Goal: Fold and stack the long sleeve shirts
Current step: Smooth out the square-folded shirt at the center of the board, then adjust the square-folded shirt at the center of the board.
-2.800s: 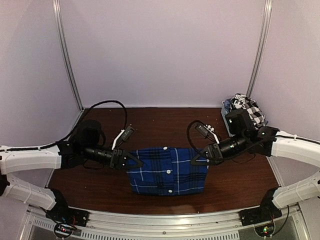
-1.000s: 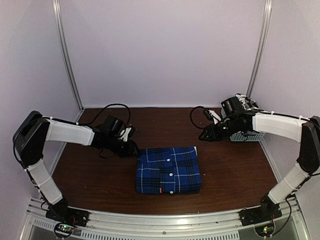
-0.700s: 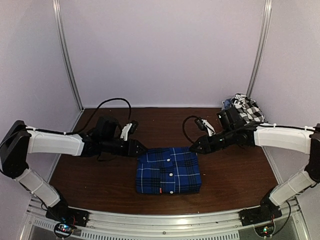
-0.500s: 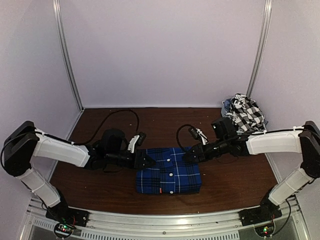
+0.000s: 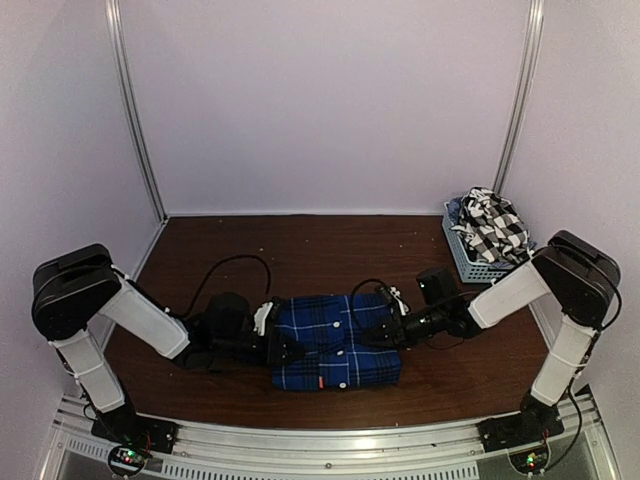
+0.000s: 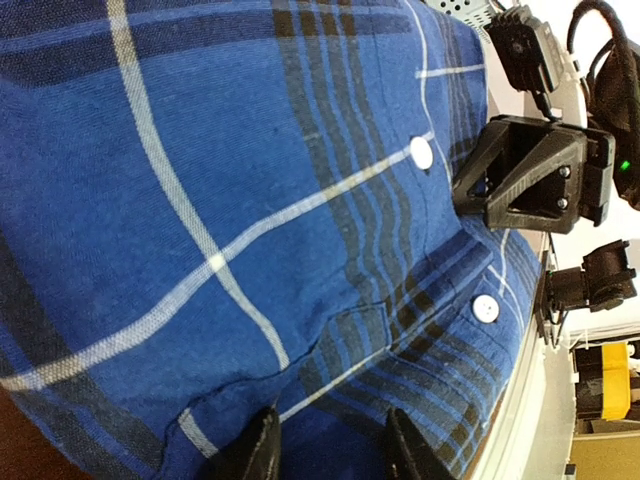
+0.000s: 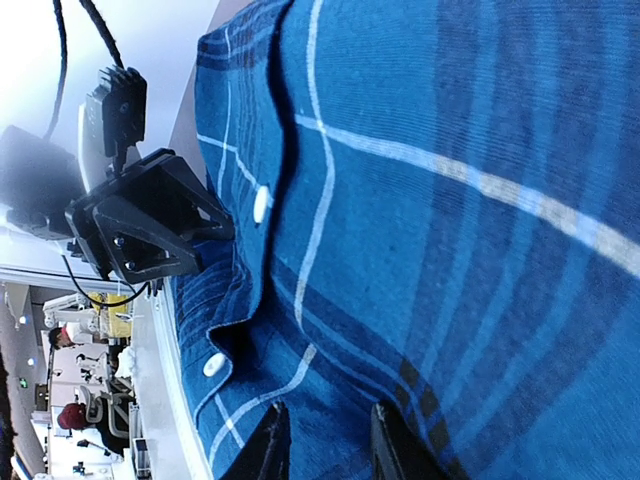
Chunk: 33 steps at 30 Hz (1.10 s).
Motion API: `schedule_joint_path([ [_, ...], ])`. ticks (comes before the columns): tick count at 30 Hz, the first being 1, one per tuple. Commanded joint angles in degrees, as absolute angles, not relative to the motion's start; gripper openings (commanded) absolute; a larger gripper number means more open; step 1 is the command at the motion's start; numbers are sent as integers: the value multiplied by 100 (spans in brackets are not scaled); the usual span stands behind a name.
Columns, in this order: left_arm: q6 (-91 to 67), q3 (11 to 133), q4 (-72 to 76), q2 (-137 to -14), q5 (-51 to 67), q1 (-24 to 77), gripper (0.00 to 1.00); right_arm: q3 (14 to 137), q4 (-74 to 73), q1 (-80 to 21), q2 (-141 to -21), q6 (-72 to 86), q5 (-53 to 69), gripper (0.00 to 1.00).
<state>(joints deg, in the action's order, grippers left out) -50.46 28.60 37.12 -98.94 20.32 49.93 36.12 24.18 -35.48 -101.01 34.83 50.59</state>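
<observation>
The royal-blue plaid shirt point(image 5: 338, 342) lies folded into a rectangle at the table's front centre. My left gripper point(image 5: 282, 348) lies low against its left edge, my right gripper point(image 5: 372, 330) against its right edge. In the left wrist view the shirt point(image 6: 250, 200) fills the frame, and my left gripper point(image 6: 330, 455) is open with its fingertips resting on the cloth. In the right wrist view my right gripper point(image 7: 328, 445) is likewise open on the shirt point(image 7: 450, 200). The black-and-white check shirt point(image 5: 495, 222) sits bundled in the basket at the right.
The grey slotted basket point(image 5: 470, 260) stands at the back right by the right wall. Both arms lie low over the brown table point(image 5: 300, 250), with cables looping behind them. A metal rail point(image 5: 320, 440) runs along the front edge.
Both grippers have come down and inward from the back corners of the folded blue shirt onto its left and right sides. The shirt has stayed in place.
</observation>
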Motion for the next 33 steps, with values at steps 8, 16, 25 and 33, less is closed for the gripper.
schedule_joint_path([
  [8,-4642,2774,2912,-9082,1213,5019,38,3653,791,-2984,-8927,2517,4625,33],
  [16,-4258,3001,2318,-8252,1074,5150,38,4554,-219,-2971,-8608,2174,4465,35],
  [25,-4251,3410,2511,-8741,748,6030,38,6027,-903,-2971,-9628,1659,4339,49],
  [33,-4146,4048,2006,-9266,-17,6797,38,7022,-1049,-2971,-10868,1485,4524,55],
])
